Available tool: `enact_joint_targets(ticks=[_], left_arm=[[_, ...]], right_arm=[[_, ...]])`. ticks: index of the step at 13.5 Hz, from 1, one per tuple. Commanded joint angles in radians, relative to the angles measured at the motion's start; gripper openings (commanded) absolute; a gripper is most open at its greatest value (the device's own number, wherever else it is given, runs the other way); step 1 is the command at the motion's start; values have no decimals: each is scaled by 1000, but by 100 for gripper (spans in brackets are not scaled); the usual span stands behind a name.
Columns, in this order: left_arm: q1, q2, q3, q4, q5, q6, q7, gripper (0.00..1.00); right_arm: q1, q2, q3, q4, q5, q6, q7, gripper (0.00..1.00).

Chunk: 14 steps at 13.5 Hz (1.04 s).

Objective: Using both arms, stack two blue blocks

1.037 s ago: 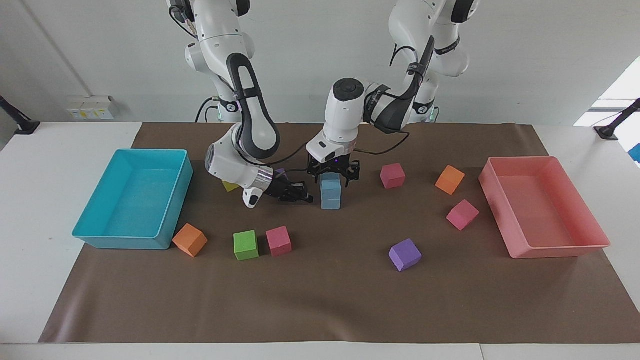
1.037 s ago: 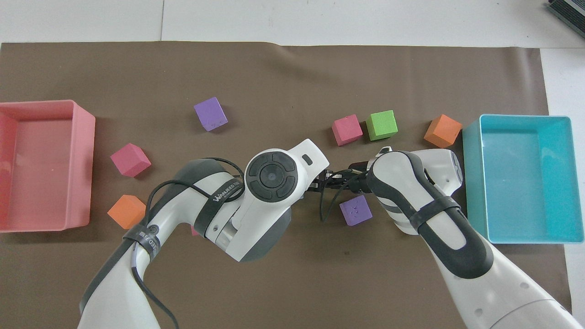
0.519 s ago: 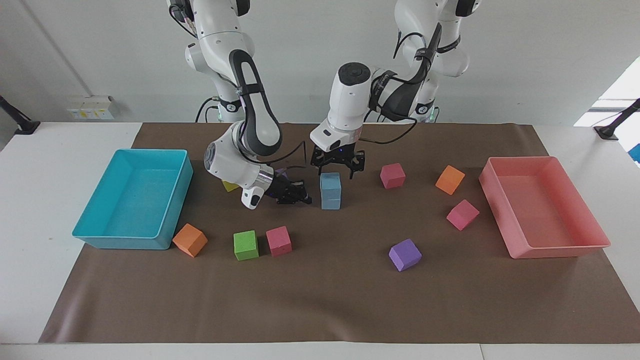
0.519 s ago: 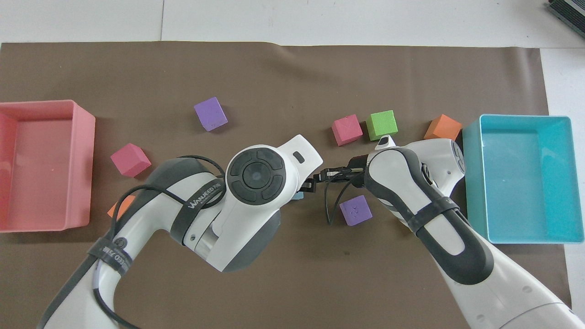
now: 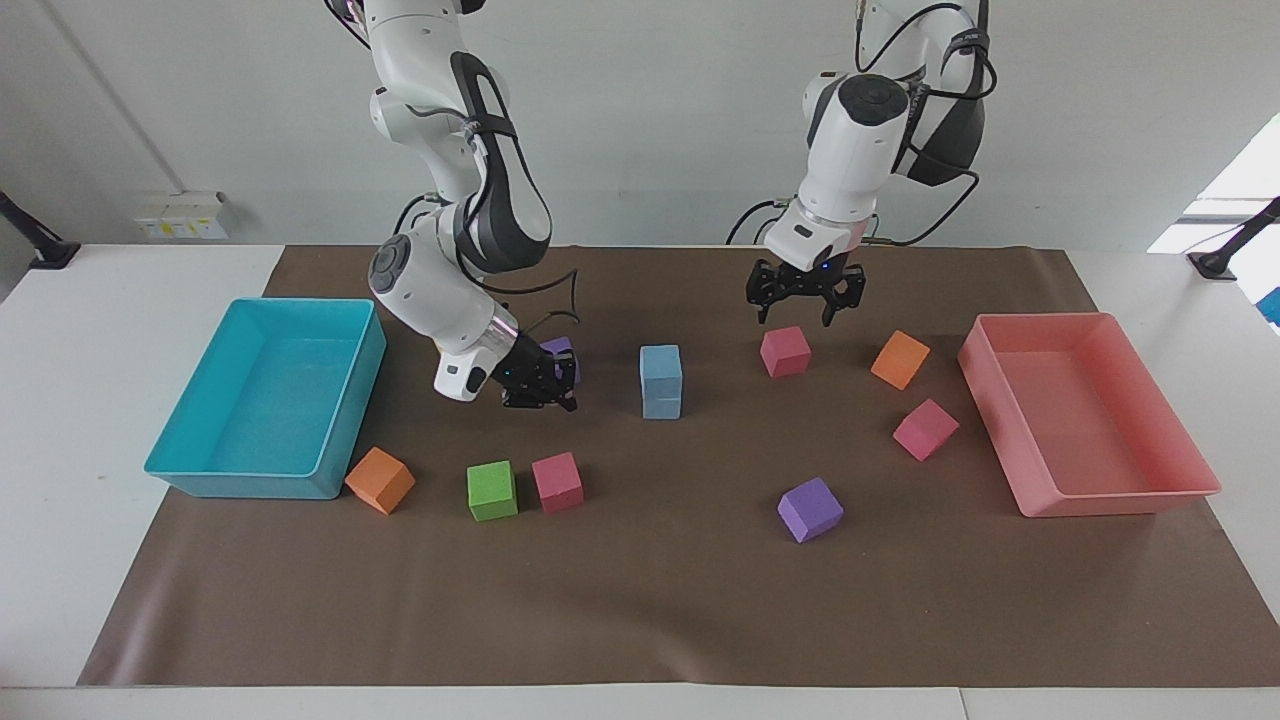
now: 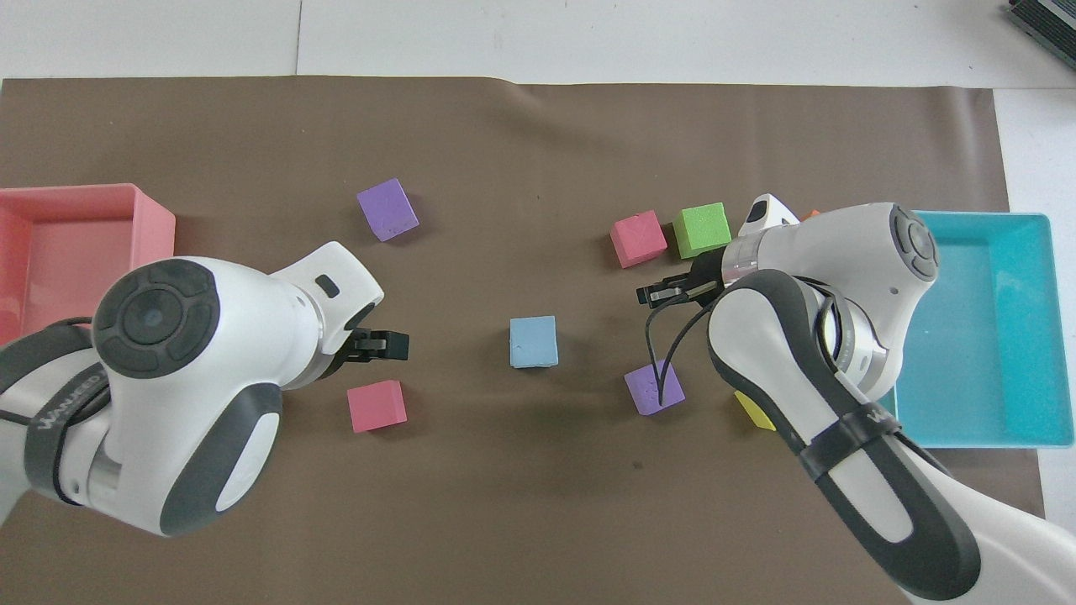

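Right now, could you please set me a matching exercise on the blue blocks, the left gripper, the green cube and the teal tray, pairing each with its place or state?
Things:
1. blue blocks
2. left gripper
3. green cube
4. teal tray

Places or states:
a. right beside a pink cube
b. stacked one on the other, no gripper touching
c. open, raised above the mat
d. at the right arm's end of the table

Pairs: 1-b, 2-c, 3-a, 4-d
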Motion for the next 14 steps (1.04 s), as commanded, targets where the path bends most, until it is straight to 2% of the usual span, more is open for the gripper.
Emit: enact_joint_targets(ticks=[1, 2, 5, 7, 8, 10, 12, 14], left_arm=[[121, -64, -10, -101, -3, 33, 142, 100], [163, -58, -10, -94, -3, 33, 188, 100], [311, -35, -8, -31, -3, 13, 418, 100], [353, -9, -8, 59, -3, -26, 449, 100], [366, 7, -8, 121, -3, -68, 449, 100], [386, 74, -7, 304, -3, -182, 449, 100], [387, 132, -7, 498, -2, -308, 449, 100], [389, 149, -5, 601, 1, -408, 448, 100]], right_arm=[[-53, -31, 4, 29, -146, -69, 33, 71], [-81, -46, 6, 32, -184, -91, 41, 100], [-128, -92, 4, 38, -294, -140, 99, 100], [-151, -103, 4, 81, -422, -223, 199, 100], [-159, -102, 6, 122, -472, -282, 232, 100], [-162, -103, 5, 180, -535, -362, 250, 100], [-168, -134, -2, 196, -577, -383, 250, 100], [-173, -184, -3, 198, -602, -387, 250, 100]])
